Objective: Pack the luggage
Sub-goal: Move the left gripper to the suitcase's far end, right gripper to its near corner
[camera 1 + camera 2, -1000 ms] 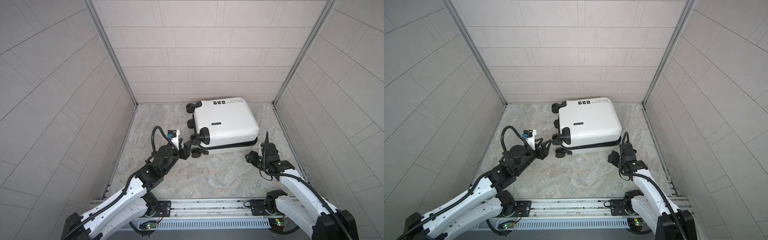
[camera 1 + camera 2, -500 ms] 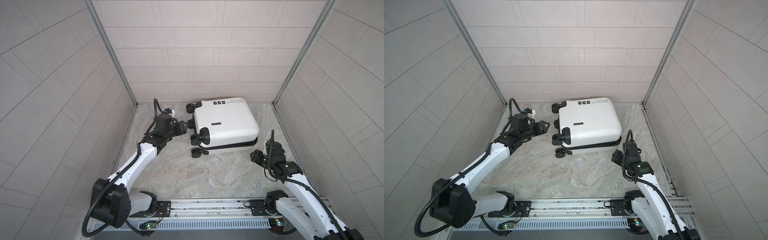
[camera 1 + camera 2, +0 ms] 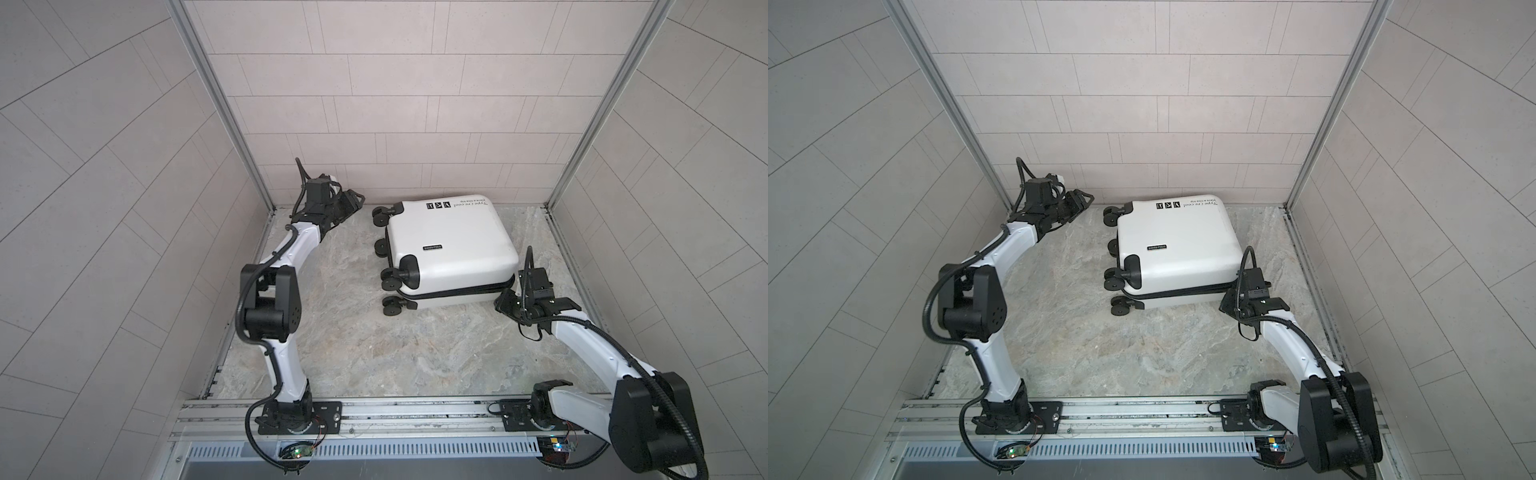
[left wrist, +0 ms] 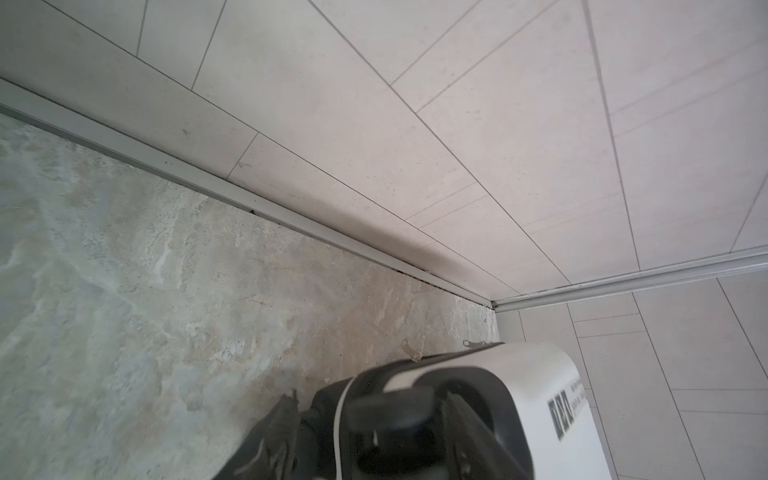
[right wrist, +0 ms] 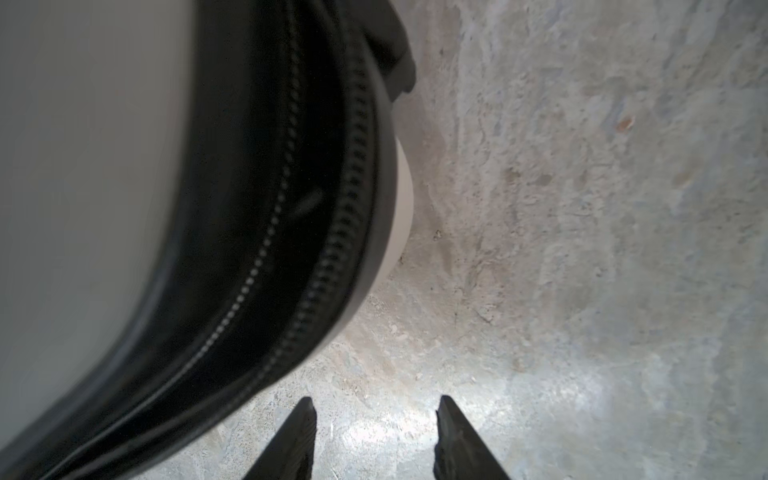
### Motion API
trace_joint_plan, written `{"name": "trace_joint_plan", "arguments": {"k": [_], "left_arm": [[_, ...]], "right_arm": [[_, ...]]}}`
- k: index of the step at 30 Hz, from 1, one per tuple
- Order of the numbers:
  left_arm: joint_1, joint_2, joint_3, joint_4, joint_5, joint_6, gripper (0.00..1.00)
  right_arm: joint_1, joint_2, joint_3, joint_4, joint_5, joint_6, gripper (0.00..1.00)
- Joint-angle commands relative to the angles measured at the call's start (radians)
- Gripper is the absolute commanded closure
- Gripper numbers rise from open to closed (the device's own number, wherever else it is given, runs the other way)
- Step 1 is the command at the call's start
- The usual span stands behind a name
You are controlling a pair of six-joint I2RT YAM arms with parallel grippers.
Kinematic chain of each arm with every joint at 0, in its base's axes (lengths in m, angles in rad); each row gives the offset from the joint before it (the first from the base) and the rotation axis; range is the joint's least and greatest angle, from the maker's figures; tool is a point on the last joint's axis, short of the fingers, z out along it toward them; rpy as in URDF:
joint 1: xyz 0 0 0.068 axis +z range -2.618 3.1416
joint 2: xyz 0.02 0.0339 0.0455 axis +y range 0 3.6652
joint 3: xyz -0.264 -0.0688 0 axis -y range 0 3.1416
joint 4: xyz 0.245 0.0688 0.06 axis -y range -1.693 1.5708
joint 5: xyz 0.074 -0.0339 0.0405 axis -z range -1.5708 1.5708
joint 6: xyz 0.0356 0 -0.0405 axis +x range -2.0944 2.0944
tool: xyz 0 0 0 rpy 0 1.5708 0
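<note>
The luggage (image 3: 449,249) (image 3: 1177,245) is a white hard-shell suitcase lying flat and closed on the marbled floor, black wheels to the left. My left gripper (image 3: 356,203) (image 3: 1083,198) hovers by the back wall, open, pointing at the far left wheel (image 3: 379,212). In the left wrist view the gripper (image 4: 374,440) is blurred, with that wheel and the white shell (image 4: 552,374) close ahead. My right gripper (image 3: 505,301) (image 3: 1227,301) sits low at the suitcase's near right corner. Its jaws (image 5: 376,401) are open over bare floor, beside the black zipper band (image 5: 291,208).
Tiled walls close the cell on three sides, with the back wall (image 3: 415,166) just behind the suitcase. Aluminium corner posts (image 3: 561,195) stand at the back corners. A metal rail (image 3: 395,415) with both arm bases runs along the front edge.
My left arm swung from the suitcase's near wheels up to the far left corner by the back wall. My right gripper moved in to the suitcase's near right corner. Both jaws narrowed somewhat.
</note>
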State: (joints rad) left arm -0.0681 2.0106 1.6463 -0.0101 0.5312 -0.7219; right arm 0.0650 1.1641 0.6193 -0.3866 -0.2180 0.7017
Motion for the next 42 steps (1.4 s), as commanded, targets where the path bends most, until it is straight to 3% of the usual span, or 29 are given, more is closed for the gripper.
{"name": "trace_joint_plan", "arguments": {"k": [1, 9, 14, 19, 29, 37, 42], "left_arm": [[0.003, 0.127, 0.138, 0.048, 0.105, -0.058, 0.39], [0.001, 0.399, 0.385, 0.048, 0.166, -0.086, 0.45], [-0.015, 0.466, 0.380, 0.045, 0.199, -0.076, 0.53], [-0.033, 0.459, 0.254, 0.122, 0.215, -0.075, 0.58], [-0.035, 0.348, -0.121, 0.471, 0.256, -0.224, 0.63], [-0.058, 0.264, -0.338, 0.589, 0.274, -0.251, 0.66], [-0.074, 0.193, -0.470, 0.661, 0.291, -0.267, 0.68]], "right_arm": [[-0.011, 0.044, 0.040, 0.034, -0.016, -0.019, 0.52], [-0.019, 0.182, 0.094, 0.069, -0.048, -0.024, 0.56], [-0.020, 0.236, 0.123, 0.078, -0.053, -0.035, 0.58], [-0.021, 0.260, 0.130, 0.083, -0.055, -0.045, 0.58], [-0.040, 0.302, 0.184, 0.069, -0.060, -0.069, 0.56], [-0.053, 0.302, 0.201, 0.072, -0.078, -0.076, 0.41], [-0.059, 0.310, 0.228, 0.056, -0.082, -0.102, 0.37]]}}
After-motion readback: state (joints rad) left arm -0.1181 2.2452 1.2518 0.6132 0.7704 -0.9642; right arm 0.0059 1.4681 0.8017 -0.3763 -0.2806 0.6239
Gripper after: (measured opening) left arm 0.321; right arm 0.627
